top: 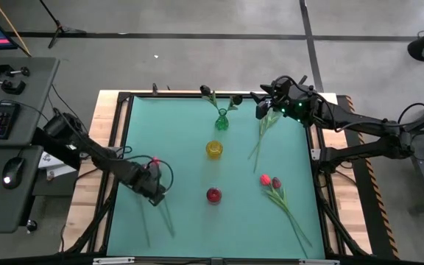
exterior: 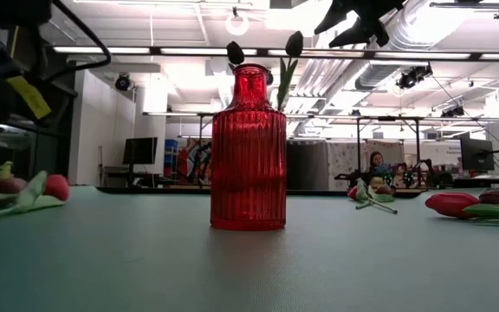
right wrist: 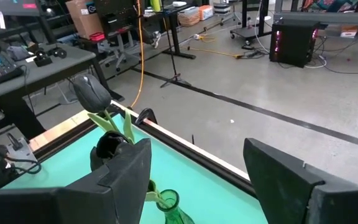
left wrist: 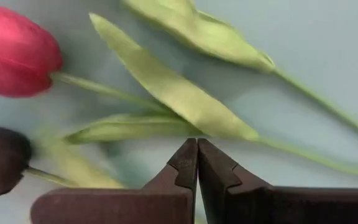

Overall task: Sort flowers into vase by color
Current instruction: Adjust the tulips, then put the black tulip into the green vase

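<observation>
My left gripper point(top: 155, 184) point(left wrist: 197, 157) is shut, low over a few tulips point(top: 160, 210) lying on the table's near left part: a red-pink head point(left wrist: 17, 59), a near-black head point(left wrist: 2, 158), and leaves and stems point(left wrist: 166, 93). My right gripper point(top: 266, 107) point(right wrist: 197, 180) hangs open above the far edge, next to the green vase point(top: 221, 119), which holds two near-black tulips point(right wrist: 92, 93). More tulips point(top: 262, 134) lie on the table below the right gripper, and two red ones point(top: 269, 181) lie at the near right. My left gripper has its shut fingertips point(left wrist: 188, 155) pointing down right beside a leaf tip point(left wrist: 241, 132). Nothing shows between the fingers. Whether they touch the leaf or the table, I cannot tell.
A yellow vase point(top: 213, 149) and a red vase point(top: 213, 195) point(exterior: 248, 152) stand in a row with the green one down the table's middle. Bare green mat point(top: 190, 228) lies between the vases and each flower pile. A desk with keyboard and mouse point(top: 6, 118) stands left of the table.
</observation>
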Robot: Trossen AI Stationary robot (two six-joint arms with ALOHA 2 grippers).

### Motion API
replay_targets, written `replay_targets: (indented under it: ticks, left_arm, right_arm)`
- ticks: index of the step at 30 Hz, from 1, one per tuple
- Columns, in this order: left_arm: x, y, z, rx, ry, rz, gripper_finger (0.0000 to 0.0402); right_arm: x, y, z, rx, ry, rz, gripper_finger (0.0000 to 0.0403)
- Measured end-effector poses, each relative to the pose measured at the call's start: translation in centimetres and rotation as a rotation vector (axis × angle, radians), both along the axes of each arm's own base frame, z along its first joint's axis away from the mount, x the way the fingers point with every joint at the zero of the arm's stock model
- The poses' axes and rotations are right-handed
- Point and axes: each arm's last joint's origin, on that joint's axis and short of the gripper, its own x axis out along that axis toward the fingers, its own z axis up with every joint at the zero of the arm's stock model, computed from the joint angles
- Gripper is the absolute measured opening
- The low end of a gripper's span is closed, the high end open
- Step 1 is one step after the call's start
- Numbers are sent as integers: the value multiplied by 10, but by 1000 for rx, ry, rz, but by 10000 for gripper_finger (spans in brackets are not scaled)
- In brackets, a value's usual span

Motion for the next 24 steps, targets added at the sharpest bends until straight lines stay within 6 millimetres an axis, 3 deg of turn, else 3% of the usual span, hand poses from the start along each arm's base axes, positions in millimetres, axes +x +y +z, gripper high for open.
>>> replay_targets:
  ticks: [5,10,17,24]
  left_arm:
    - [-2,-2,28,-70,-17,47,0]
    - [-12,-14,59,-78,-141,220,0]
    - [-33,-36,53,-90,-35,452,5]
    - [-45,-45,51,-89,14,633,61]
  right_arm:
    - [0,0,0,1,6,0,245]
    - [0,0,-1,2,12,0,245]
    - [-1,0,-3,8,34,1,245]
    - [-2,1,-6,18,65,1,245]
